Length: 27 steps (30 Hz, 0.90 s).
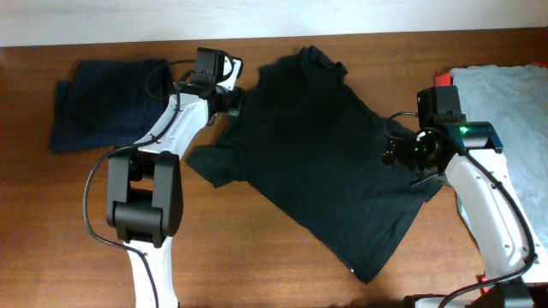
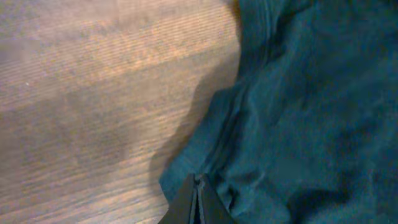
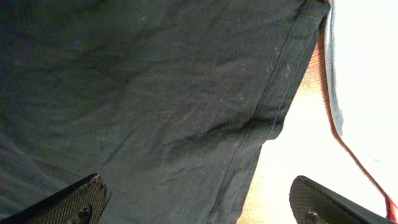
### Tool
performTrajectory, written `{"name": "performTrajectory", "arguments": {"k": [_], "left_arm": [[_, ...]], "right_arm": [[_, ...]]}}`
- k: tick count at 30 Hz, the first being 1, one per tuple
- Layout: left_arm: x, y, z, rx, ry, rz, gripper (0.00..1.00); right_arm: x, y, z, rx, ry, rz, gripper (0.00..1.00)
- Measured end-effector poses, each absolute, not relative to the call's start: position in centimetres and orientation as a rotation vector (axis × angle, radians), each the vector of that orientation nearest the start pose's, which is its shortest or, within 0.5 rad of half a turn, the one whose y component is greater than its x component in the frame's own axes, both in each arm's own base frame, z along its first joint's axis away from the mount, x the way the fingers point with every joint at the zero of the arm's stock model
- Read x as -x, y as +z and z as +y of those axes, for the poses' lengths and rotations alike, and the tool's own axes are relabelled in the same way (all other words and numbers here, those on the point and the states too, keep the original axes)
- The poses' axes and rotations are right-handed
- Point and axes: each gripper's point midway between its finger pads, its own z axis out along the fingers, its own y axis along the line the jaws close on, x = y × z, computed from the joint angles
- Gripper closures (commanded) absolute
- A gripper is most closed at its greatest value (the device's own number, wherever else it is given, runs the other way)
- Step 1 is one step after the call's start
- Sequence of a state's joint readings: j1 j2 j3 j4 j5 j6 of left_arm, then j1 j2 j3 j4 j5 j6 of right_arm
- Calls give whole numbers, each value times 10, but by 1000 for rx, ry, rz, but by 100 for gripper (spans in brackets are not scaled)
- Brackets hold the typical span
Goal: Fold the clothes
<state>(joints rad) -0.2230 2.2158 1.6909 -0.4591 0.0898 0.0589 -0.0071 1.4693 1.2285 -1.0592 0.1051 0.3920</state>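
The black T-shirt (image 1: pixel 325 154) lies spread out diagonally on the wooden table, with a small white mark near its lower hem. My left gripper (image 1: pixel 229 98) is at the shirt's left shoulder edge. In the left wrist view its jaws (image 2: pixel 199 183) are shut, above the bunched edge of the T-shirt (image 2: pixel 298 106) and holding nothing. My right gripper (image 1: pixel 398 152) is over the shirt's lower hem. In the right wrist view it is open (image 3: pixel 199 199), its fingers straddling the lower hem (image 3: pixel 186 93) and holding nothing.
A navy garment (image 1: pixel 103 103) lies folded at the back left. A light grey-blue garment (image 1: pixel 514 94) lies at the right edge with a red one (image 1: pixel 443 79) showing beneath it. Bare wood (image 1: pixel 274 248) runs along the front.
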Motion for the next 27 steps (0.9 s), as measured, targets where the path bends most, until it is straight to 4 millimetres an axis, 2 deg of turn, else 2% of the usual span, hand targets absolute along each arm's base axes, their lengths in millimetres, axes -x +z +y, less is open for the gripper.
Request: {"name": "performTrajectory", "arguments": {"k": [8, 18, 27], "left_arm": [[-526, 18, -135, -402, -172, 2623, 97], [-528, 15, -122, -378, -71, 2630, 97], [-537, 13, -120, -365, -41, 2601, 97]], "right_arm": [[-311, 140, -20, -586, -73, 2794, 1], [-311, 140, -20, -587, -73, 2794, 1], [-311, 140, -20, -587, -73, 2794, 1]]}}
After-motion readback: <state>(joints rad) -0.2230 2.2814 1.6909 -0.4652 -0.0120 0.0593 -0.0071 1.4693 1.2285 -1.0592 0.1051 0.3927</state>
